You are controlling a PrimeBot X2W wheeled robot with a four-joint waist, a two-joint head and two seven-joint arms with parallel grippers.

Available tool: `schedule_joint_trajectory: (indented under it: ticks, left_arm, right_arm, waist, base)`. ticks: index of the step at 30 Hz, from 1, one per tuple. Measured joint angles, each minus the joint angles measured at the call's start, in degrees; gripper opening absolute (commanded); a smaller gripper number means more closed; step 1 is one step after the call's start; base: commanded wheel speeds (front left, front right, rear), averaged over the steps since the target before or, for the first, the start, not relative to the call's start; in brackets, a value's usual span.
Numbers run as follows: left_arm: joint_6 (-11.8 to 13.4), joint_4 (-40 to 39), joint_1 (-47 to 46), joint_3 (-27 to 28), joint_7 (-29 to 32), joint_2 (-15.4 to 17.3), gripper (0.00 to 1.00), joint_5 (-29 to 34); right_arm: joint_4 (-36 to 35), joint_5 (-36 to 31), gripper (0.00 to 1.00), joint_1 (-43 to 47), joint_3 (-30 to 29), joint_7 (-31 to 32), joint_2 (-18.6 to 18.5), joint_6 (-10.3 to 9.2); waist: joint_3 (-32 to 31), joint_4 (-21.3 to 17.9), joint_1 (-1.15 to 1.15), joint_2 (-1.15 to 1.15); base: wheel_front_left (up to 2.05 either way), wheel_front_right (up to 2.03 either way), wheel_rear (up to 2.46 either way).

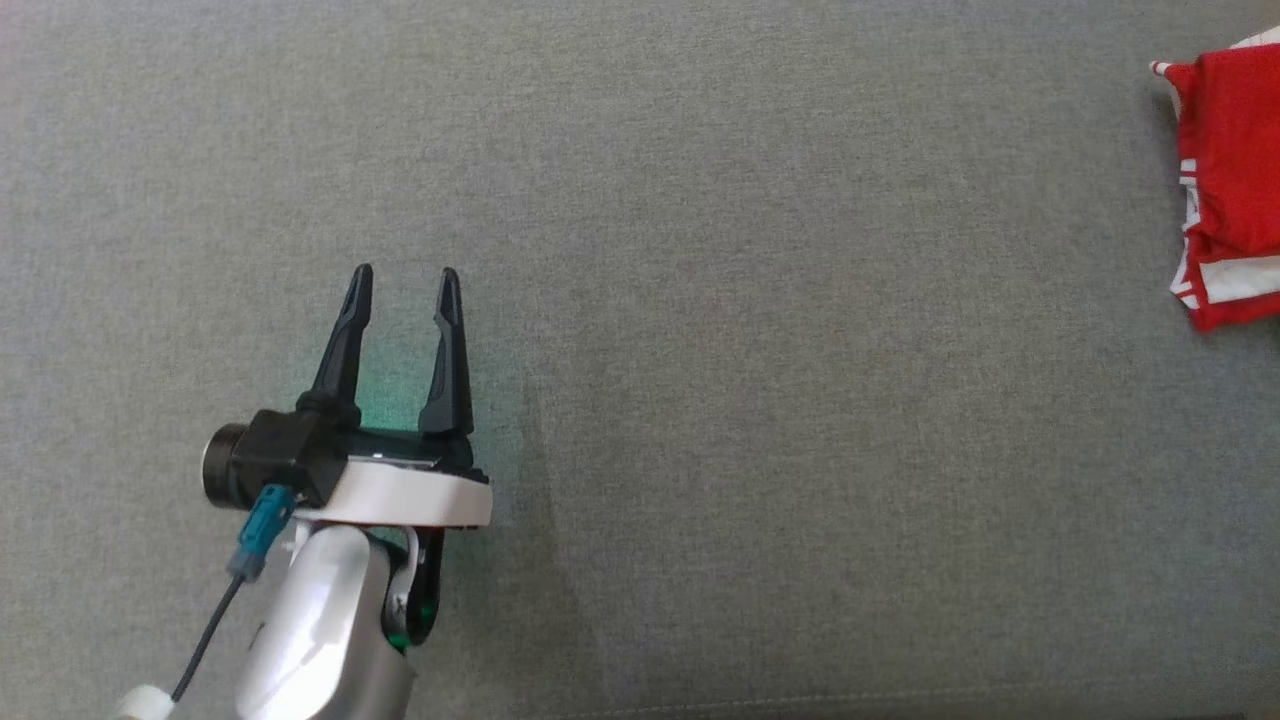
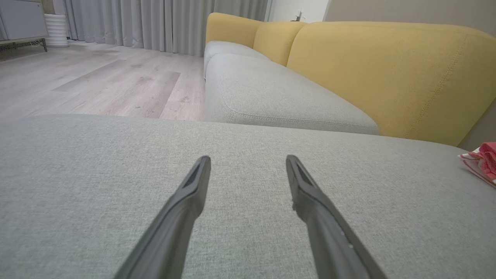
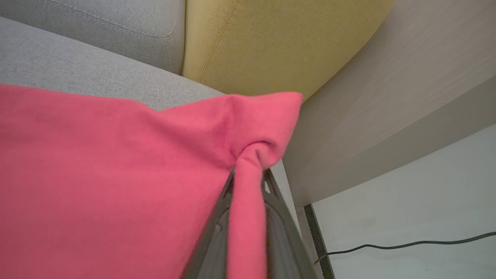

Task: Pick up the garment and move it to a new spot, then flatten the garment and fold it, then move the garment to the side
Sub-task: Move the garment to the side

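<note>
Head view: left jaws spread wide, holding nothing, over grey sofa cushion (image 1: 700,350). Red-and-white garment (image 1: 1230,180) at the cushion's far right edge. Right wrist view: right jaws nearly closed, pinching a fold of the garment.

Passable across the bare middle and left of the grey seat cushion (image 1: 760,300). Blocked near its right edge by the bunched red garment (image 1: 1235,180), beyond by the yellow backrest (image 2: 387,73) and a pale wooden panel (image 3: 387,97). Open past the far edge toward the floor (image 2: 97,85).
</note>
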Motion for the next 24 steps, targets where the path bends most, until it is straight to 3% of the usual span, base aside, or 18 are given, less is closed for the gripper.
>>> schedule_joint_trajectory:
  ticks: [4, 7, 17, 24]
  left_arm:
    - [0.0, 0.01, 0.0, 0.1, 0.0, -0.01, 1.0, -0.01]
    - [0.0, 0.02, 0.0, 0.11, 0.0, -0.01, 1.0, -0.01]
    - [0.04, 0.51, 0.33, 0.19, 0.0, -0.01, 1.0, -0.14]
    - [0.4, 0.11, 2.79, 0.7, 0.0, -0.01, 1.0, -0.44]
  right_arm:
    - [0.37, -1.41, 0.0, -0.01, -1.64, 0.0, 0.92, 0.0]
    - [0.35, -2.12, 1.0, -0.01, -2.5, 0.0, 1.74, 0.0]
    - [-5.68, -4.8, 1.0, 0.17, -5.12, 0.51, 8.25, 0.0]
    - [-15.45, 1.22, 1.0, 3.47, -3.02, -4.87, 18.48, 0.0]
  waist:
    - [-0.07, -0.14, 0.0, 0.0]
    - [-0.27, -0.21, 0.0, 0.0]
    - [-4.24, -0.72, -0.01, 0.0]
    - [-9.21, -0.83, -0.01, 0.0]
  base:
    - [0.0, 0.0, 0.0]
    - [0.0, 0.0, 0.0]
    - [0.0, 0.0, 0.0]
    - [0.0, 0.0, 0.0]
